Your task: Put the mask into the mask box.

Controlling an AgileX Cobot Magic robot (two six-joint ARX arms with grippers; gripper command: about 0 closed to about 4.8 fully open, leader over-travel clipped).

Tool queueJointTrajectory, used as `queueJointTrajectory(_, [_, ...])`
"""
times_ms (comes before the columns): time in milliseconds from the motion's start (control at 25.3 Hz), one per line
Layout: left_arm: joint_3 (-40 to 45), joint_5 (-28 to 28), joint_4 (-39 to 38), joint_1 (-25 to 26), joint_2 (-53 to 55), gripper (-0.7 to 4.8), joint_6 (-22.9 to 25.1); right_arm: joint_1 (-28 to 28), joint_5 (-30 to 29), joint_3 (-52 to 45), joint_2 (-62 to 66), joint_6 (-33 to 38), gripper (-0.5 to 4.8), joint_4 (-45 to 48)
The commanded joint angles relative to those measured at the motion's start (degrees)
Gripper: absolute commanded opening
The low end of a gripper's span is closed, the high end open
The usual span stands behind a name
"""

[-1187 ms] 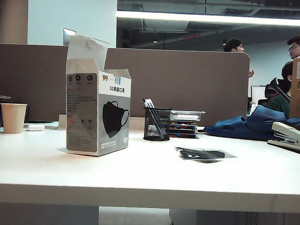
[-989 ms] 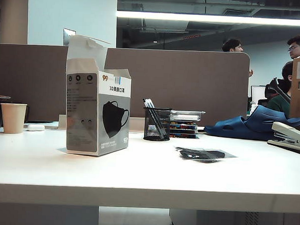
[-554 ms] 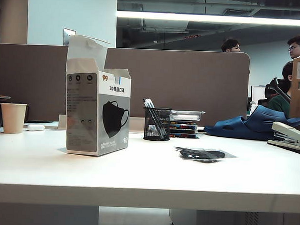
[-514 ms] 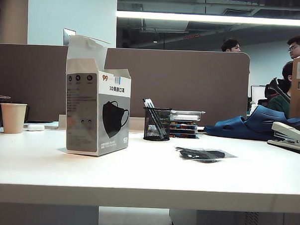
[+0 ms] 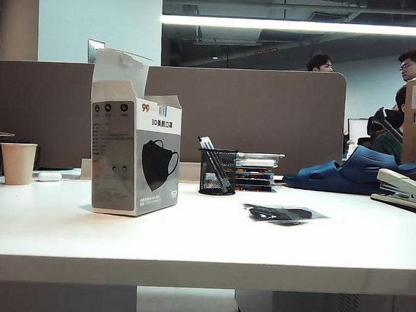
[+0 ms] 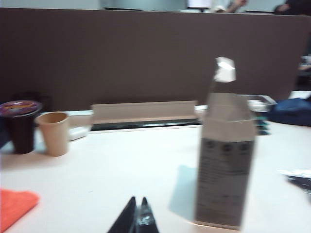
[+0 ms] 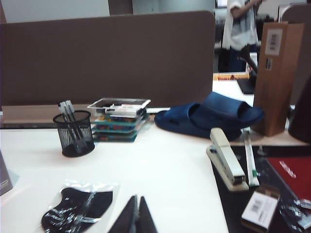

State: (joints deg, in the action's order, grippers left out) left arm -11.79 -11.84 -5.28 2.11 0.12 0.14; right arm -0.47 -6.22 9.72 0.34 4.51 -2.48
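The mask box [image 5: 135,156], a tall white-and-grey carton with raised top flaps and a printed black mask picture, stands left of centre on the white table; the left wrist view shows the mask box [image 6: 226,160] too. The mask [image 5: 280,214], black in a shiny clear wrapper, lies flat to the right of the carton. My left gripper [image 6: 137,200] is shut and empty, high over the table short of the carton. My right gripper [image 7: 136,198] is shut and empty, high over the table near the mask [image 7: 77,207]. Neither gripper shows in the exterior view.
A black mesh pen cup [image 5: 218,171] stands between carton and mask, a stack of trays [image 5: 257,170] behind it. Blue slippers [image 5: 352,170] and a stapler [image 5: 402,190] sit at the right. A paper cup [image 5: 18,163] and a dark cup [image 6: 19,125] stand far left. A partition runs along the back.
Nothing on the table has moved in the exterior view; only a person's head behind the partition has shifted slightly.
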Motion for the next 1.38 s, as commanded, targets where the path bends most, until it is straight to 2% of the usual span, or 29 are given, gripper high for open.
queueJointTrajectory(40, [-4.13, -5.81, -4.90, 0.07, 0.02, -0.06, -0.17, 0.04, -0.09, 5.31, -0.26, 0.52, -0.05, -6.75])
queueJointTrajectory(237, [-8.57, -13.11, -8.37, 0.07, 0.07, -0.06, -0.15, 0.04, -0.09, 13.94, -0.04, 0.52, -0.05, -14.60])
queueJointTrajectory(435, [-13.35, -16.85, -13.05, 0.07, 2.43, -0.06, -0.15, 0.04, -0.72, 24.81, 4.44, 0.48, -0.05, -26.86])
queueJointTrajectory(673, [-20.50, -23.32, -16.52, 0.07, 10.32, -0.06, -0.02, 0.04, -7.19, 35.39, 13.16, 0.48, -0.05, -33.79])
queueJointTrajectory(752, [-23.30, -26.01, -16.52, 0.07, 14.88, -0.06, 0.37, 0.07, -11.41, 39.04, 18.60, 0.50, -0.05, -35.50])
queueJointTrajectory(831, [-25.27, -25.90, -16.50, 0.07, 18.53, -0.06, 1.92, 0.04, -14.56, 42.38, 24.55, 0.76, -0.05, -36.59])
queueJointTrajectory(910, [-26.80, -25.92, -16.46, 0.07, 22.32, -0.06, 4.55, 0.07, -16.61, 46.58, 32.24, 5.09, -0.05, -37.40])
queueJointTrajectory(1147, [-27.30, -25.90, -16.39, 0.07, 26.97, -0.06, 4.61, 0.15, -23.54, 55.23, 47.71, 5.64, -0.05, -38.49])
queueJointTrajectory(1266, [-27.30, -25.90, -16.31, 0.07, 28.09, -0.06, 8.24, 1.62, -23.47, 59.04, 55.56, 5.57, -0.03, -38.23])
queueJointTrajectory(1306, [-27.30, -25.46, -16.22, 0.07, 28.24, -0.05, 10.19, 2.78, -23.43, 60.43, 59.58, 5.55, 0.02, -37.51])
queueJointTrajectory(1385, [-27.30, -25.27, -15.63, 0.07, 28.65, -0.05, 11.63, 4.28, -23.47, 61.70, 65.35, 5.31, 0.65, -35.74])
